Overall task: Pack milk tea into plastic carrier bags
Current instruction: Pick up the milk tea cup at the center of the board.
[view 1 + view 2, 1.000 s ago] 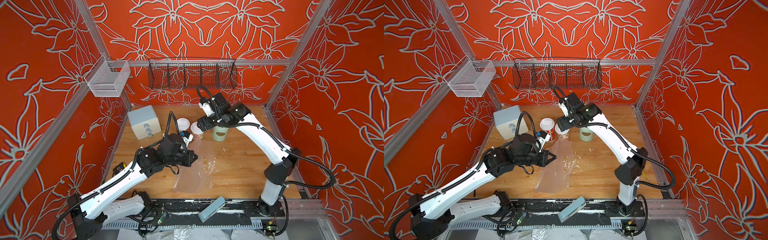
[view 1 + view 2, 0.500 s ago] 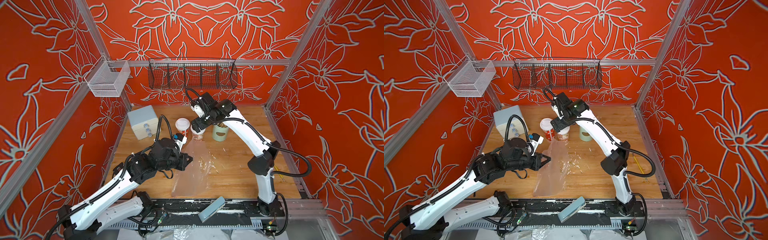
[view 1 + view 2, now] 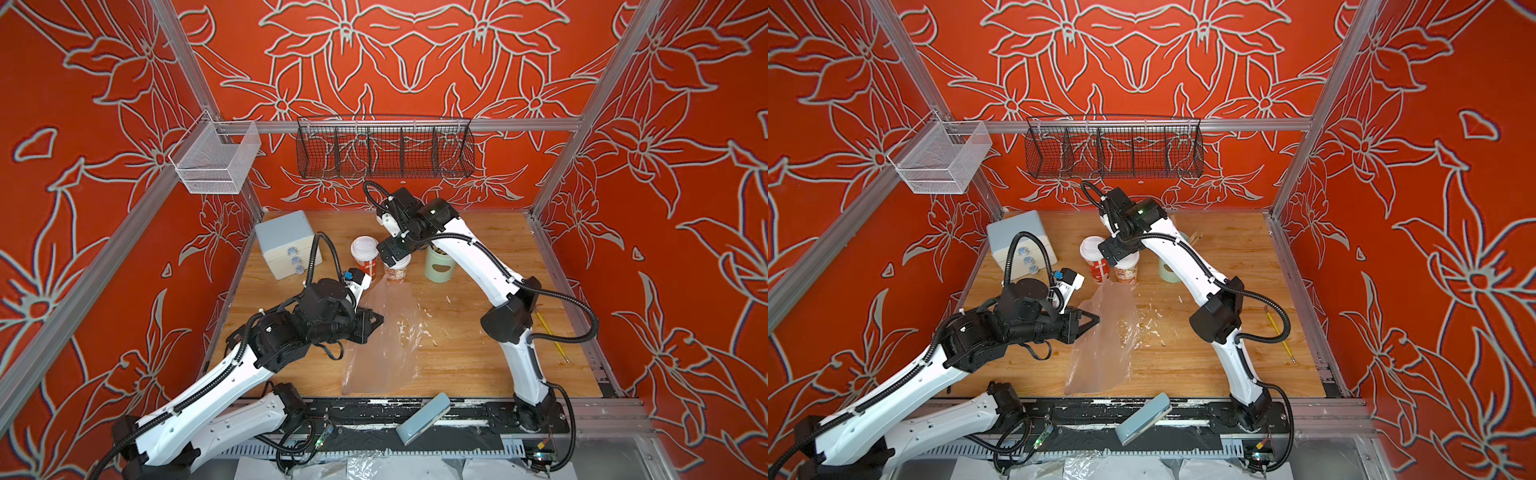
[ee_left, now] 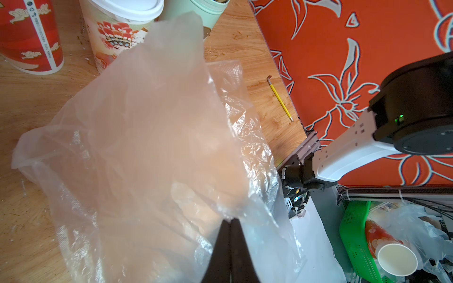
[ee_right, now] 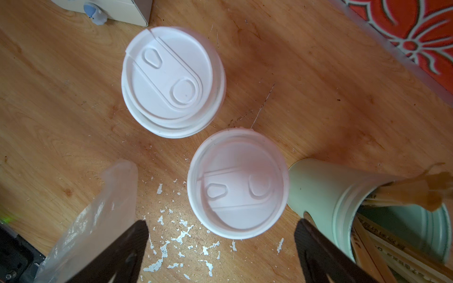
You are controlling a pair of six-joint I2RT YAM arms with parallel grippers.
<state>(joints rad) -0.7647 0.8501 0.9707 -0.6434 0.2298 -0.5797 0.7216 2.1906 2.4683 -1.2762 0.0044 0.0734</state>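
1. Both top views: clear plastic bag [image 3: 384, 345] lies on the tabletop [image 3: 478, 353], running from the front edge to the cups' bases.
2. Left wrist view: left gripper [image 4: 231, 221] has its jaws closed, pinching the bag's edge, with the film lifted. Top views only place it at the bag's side edge.
3. The red cup [image 3: 365, 259] and cream cup [image 3: 398, 272] stand upright side by side, outside the bag.
4. Right wrist view: right gripper [image 5: 221, 232] has its jaws spread wide either side of the cream cup's lid, gripping nothing. In the top views it covers that lid.
5. The mint-green stick holder [image 3: 439, 266] stands just beside the cream cup.
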